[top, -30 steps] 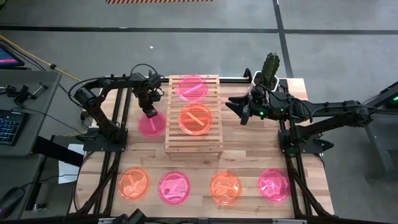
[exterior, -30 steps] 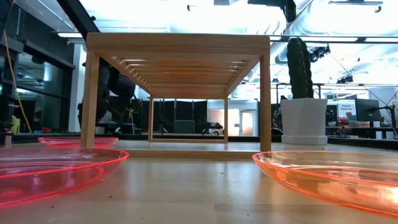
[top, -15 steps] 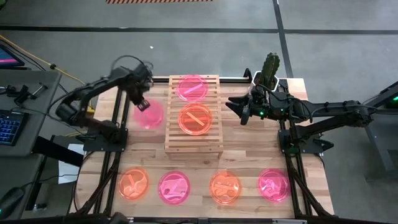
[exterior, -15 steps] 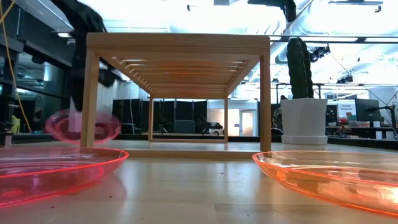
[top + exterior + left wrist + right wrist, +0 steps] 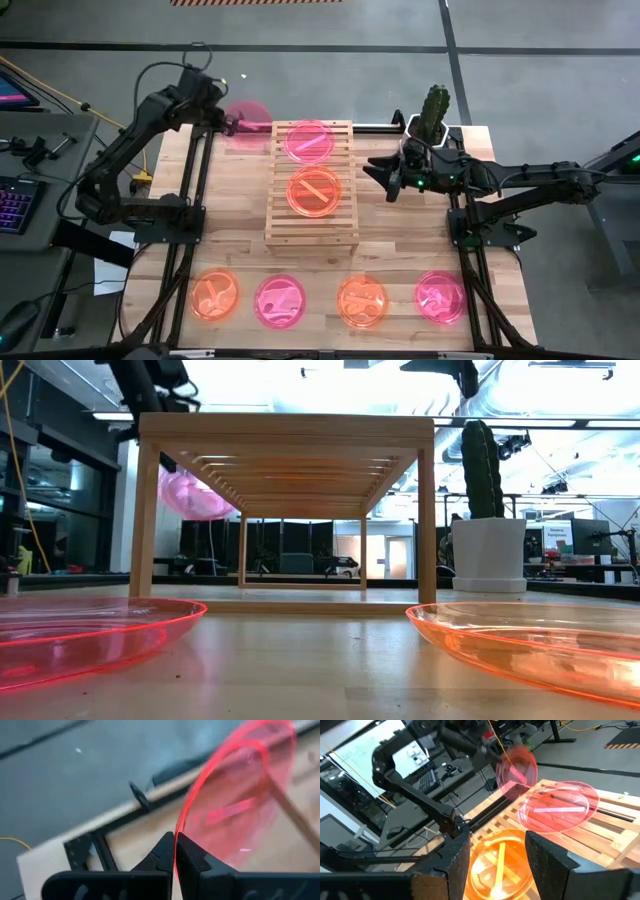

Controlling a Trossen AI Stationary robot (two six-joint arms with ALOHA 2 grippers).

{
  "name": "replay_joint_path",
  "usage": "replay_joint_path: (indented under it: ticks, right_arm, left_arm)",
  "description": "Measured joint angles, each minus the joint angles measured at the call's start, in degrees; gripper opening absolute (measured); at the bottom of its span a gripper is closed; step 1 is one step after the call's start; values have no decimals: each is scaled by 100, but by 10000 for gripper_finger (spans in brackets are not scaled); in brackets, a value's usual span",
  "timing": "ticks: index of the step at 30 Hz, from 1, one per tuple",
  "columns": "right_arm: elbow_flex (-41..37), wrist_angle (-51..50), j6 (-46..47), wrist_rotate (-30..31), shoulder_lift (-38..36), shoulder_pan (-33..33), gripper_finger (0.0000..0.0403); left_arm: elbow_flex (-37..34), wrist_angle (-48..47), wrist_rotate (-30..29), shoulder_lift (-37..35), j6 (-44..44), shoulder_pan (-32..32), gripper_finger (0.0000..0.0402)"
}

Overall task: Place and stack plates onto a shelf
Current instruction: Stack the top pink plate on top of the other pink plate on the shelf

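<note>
My left gripper (image 5: 229,124) is raised above the table's far left corner, shut on a pink plate (image 5: 249,118). In the low view that plate (image 5: 193,495) hangs in the air behind the shelf's left legs. The slatted wooden shelf (image 5: 311,228) carries a pink plate (image 5: 309,141) and an orange plate (image 5: 314,191), both lying flat. Several more plates lie along the near edge, among them an orange one (image 5: 215,296) and a pink one (image 5: 440,296). My right gripper (image 5: 392,178) hovers open, just right of the shelf. My left gripper (image 5: 175,836) pinches the pink plate's rim (image 5: 178,822) between its two fingers. It comes at the rim mostly from above, from the table's left. The plate (image 5: 240,805) is lifted clear, tilted steeply, and reaches away from the fingers toward the shelf.
A cactus in a white pot (image 5: 433,112) stands at the far right, behind my right arm. Bare tabletop (image 5: 230,215) lies left of the shelf and between the shelf and the near row of plates. Black frame rails (image 5: 470,250) run along both sides.
My left gripper has risen from the table left of the shelf and moved toward the far edge, carrying the pink plate. The plate has gone from lying flat on the table to lifted clear and steeply tilted. My right arm has kept still.
</note>
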Motion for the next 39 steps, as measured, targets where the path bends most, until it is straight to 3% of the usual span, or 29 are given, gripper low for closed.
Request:
replay_joint_path:
  ticks: [7, 14, 19, 22, 27, 31, 39]
  right_arm:
    - [0, -139, 45, -5, 0, 0, 172]
    - [0, 123, -75, -25, 0, 0, 172]
    - [0, 433, -343, 239, 0, 0, 172]
    - [0, 524, -497, 294, -1, -31, 172]
    - [0, 531, -512, 272, -2, -98, 172]
    - [0, 542, -491, 248, -2, -114, 172]
    - [0, 583, -469, 134, -2, -109, 172]
  left_arm:
    - [332, 958, -609, 0, -452, -14, 0]
    - [564, 1232, 510, 21, -1179, -743, 0]
    - [574, 1266, 644, 147, -1718, -1866, 0]
    - [761, 1244, 635, 418, -1904, -2230, 0]
    - [1559, 1129, 926, 1061, -1899, -2166, 0]
    - [2102, 487, 1002, 1695, -1591, -2098, 0]
    - [2206, 199, 1358, 2444, -1587, -2058, 0]
